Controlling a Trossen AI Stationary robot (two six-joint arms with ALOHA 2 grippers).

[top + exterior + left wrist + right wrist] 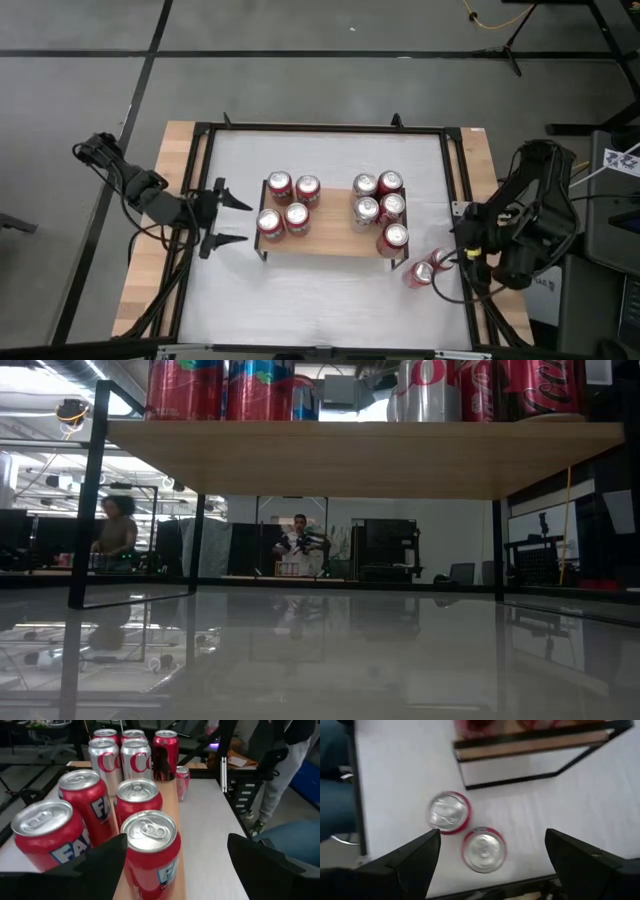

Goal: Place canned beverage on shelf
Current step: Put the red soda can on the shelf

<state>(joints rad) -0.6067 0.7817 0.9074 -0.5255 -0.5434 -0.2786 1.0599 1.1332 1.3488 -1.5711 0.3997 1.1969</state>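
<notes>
The shelf (330, 238) stands mid-table on thin black legs. Several red and silver cans stand upright on its plank: one cluster (288, 203) at its left end, another (381, 205) at its right end. Two more cans (449, 812) (484, 849) stand upright on the white table just off the shelf's right near corner (430, 266). My left gripper (243, 222) is open at the shelf's left end, level with the nearest cans (149, 851) and holding nothing. My right gripper (491, 842) is open above the two table cans, pointing steeply down.
A black frame (200, 180) and wooden side strips (165, 200) border the white table. Bare table lies in front of the shelf (320, 300) and behind it (320, 150). A person's legs (280, 775) stand beyond the table's near side. People (300, 540) show in the room behind.
</notes>
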